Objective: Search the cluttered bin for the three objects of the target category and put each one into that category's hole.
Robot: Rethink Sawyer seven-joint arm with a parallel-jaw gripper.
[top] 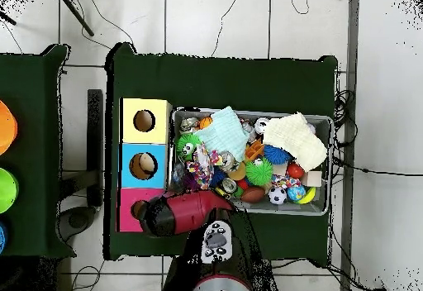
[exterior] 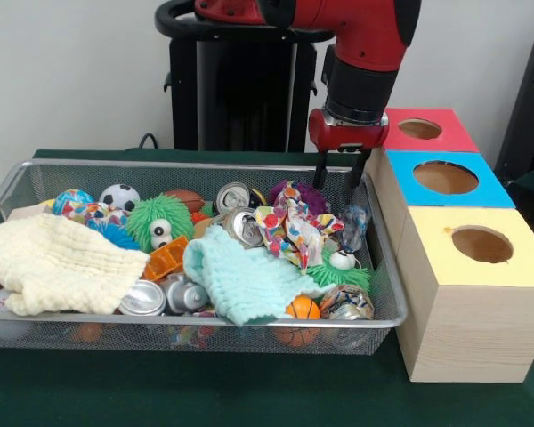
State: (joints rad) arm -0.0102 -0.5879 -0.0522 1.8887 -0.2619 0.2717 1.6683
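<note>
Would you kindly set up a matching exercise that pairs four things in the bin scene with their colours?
Things:
1. fuzzy ball with eyes
2. box nearest the camera
3. folded cloth at the bin's left
4. middle box

Colours:
A. blue
B. cream
C. green
D. yellow

Pairs: 1-C, 2-D, 3-B, 4-A

- We see three boxes: red-topped box (exterior: 427, 130), blue-topped box (exterior: 445, 178), yellow-topped box (exterior: 481, 242) (pale wood sides).
- Cream cloth (exterior: 58, 264), light aqua cloth (exterior: 240, 276).
- Green fuzzy toy (exterior: 160, 222), black-and-white soccer ball (exterior: 119, 197), orange basketball (exterior: 303, 309).
</note>
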